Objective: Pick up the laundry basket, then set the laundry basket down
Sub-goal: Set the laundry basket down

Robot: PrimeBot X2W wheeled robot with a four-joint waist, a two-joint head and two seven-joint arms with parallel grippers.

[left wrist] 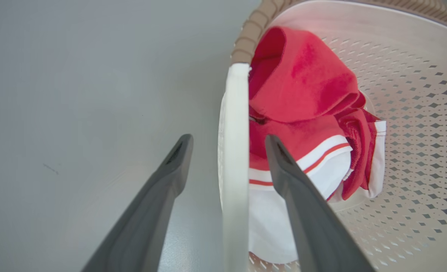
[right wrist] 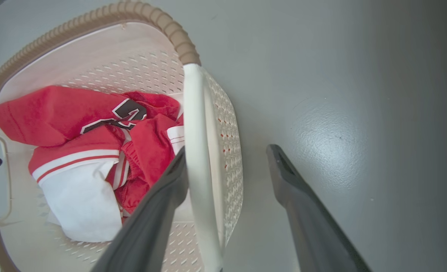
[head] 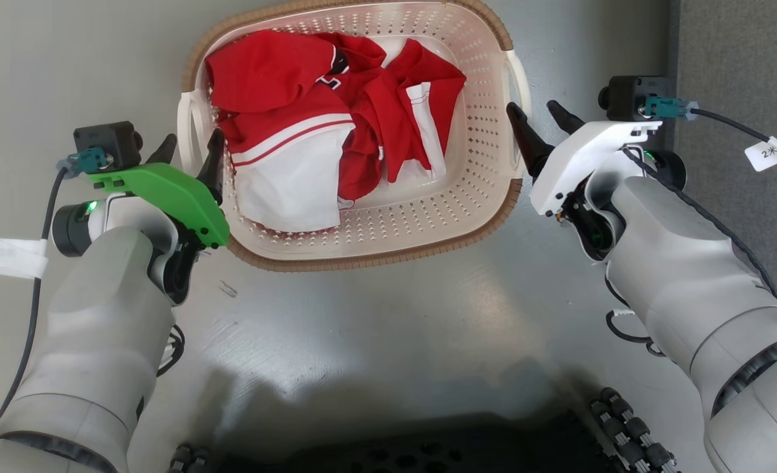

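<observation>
The laundry basket (head: pixel 362 257) is cream-white and perforated with a brown rim, and sits on the grey floor ahead of me, holding red and white clothes (head: pixel 322 112). My left gripper (head: pixel 191 141) is open and straddles the basket's white left handle (left wrist: pixel 234 124), one finger outside and one inside over the clothes. My right gripper (head: pixel 532 108) is also open, straddling the right handle (right wrist: pixel 194 124). Its inner finger lies against the handle and its outer finger stands well clear over the floor. The brown rim (left wrist: pixel 251 32) (right wrist: pixel 159 20) curves away beyond each handle.
A darker grey carpet (head: pixel 743 52) begins at the far right, past my right arm. My dark base with its rollers (head: pixel 631 427) lies along the bottom edge. Smooth grey floor (head: pixel 388 328) surrounds the basket.
</observation>
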